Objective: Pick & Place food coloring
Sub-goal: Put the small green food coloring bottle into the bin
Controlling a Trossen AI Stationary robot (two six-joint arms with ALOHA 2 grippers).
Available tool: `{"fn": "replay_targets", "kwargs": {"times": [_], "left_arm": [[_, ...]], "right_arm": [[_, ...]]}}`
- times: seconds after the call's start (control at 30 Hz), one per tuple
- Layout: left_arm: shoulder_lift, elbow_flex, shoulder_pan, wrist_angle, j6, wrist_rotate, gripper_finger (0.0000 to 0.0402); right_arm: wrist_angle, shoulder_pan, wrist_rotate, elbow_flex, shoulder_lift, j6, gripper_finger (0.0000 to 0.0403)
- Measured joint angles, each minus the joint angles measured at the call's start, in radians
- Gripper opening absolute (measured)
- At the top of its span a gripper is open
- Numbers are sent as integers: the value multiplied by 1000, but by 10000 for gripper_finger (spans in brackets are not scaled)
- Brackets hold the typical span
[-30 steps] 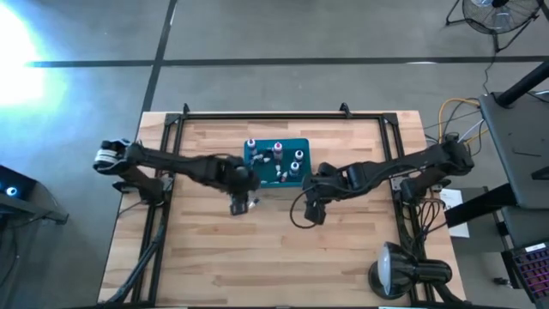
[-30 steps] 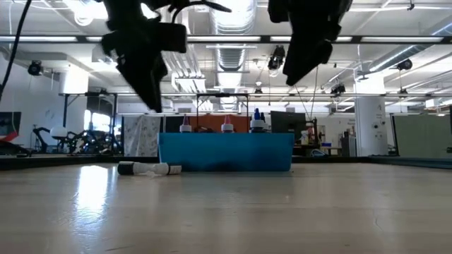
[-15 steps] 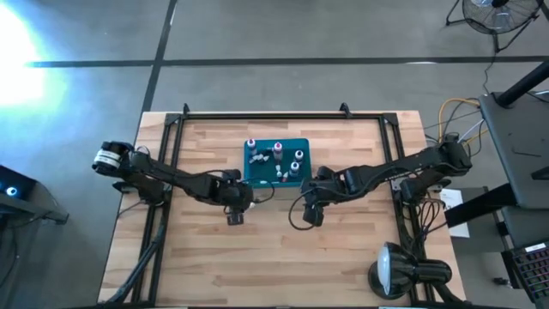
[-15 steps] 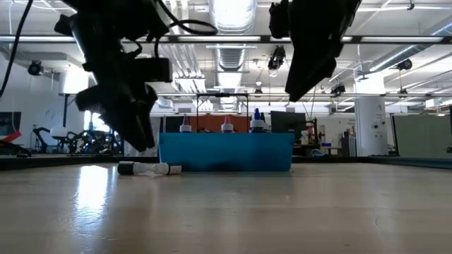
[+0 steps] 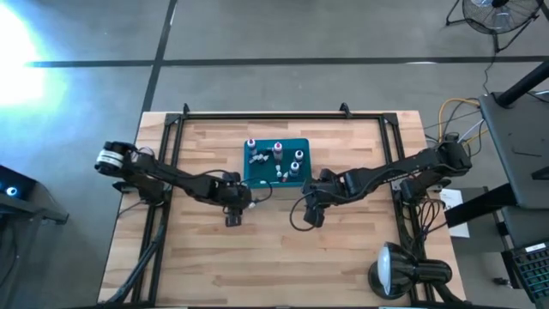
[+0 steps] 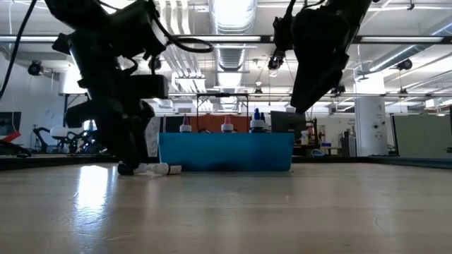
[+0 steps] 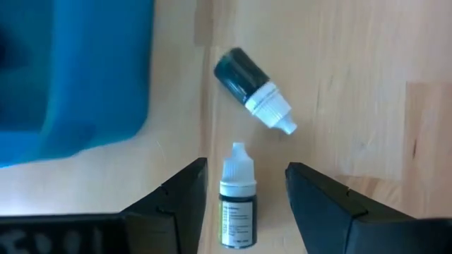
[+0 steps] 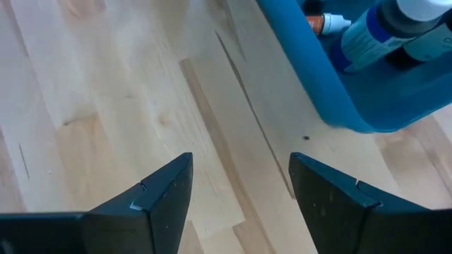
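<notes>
At centre left of the high view, we find the left gripper low over the wooden table, just off the lower left corner of the teal bin. In the left wrist view its jaws stand wide apart, with a small dark bottle lying on its side between them, white cap pointing away; no finger touches it that we can see. A second bottle, dark-bodied with a white cap, lies tipped over just beyond the first. In the low view a bottle lying on its side shows on the table at the bin's left end.

At centre of the high view, the bin holds several bottles, small ones lying among four large upright ones; the low view shows their caps above the rim.

At centre right, the right gripper waits above the table just off the bin's lower right corner, jaws spread wide and holding nothing.

We judge the task well advanced: most bottles are binned and at least two remain on the table. The pick of the nearer one appears set up but not yet closed.
</notes>
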Motion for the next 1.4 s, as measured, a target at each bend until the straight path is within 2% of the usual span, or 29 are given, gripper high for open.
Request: {"fn": "replay_targets", "kwargs": {"times": [0.2,0.57,0.7,0.83,1.0,1.17,1.3,1.4], "left_arm": [[33,-8,9,20,-6,9,151],[40,-10,20,26,-19,7,63],[40,-8,20,22,-28,6,45],[13,38,17,-112,-33,7,44],[-79,175,15,-256,-26,3,44],[-129,259,77,-86,41,-86,44],[-55,262,194,-5,35,-45,54],[13,284,263,-3,16,-19,84]], "right_arm": [[14,0,0,-7,0,4,228],[19,-1,3,-9,0,3,226],[19,-1,4,-9,0,0,226],[19,-1,8,-9,-1,-1,226],[23,-2,43,-9,-12,-1,226],[35,-4,56,-9,-13,-1,226],[84,-4,48,-9,-13,-13,226],[109,-4,48,-9,-13,-12,226]]}}
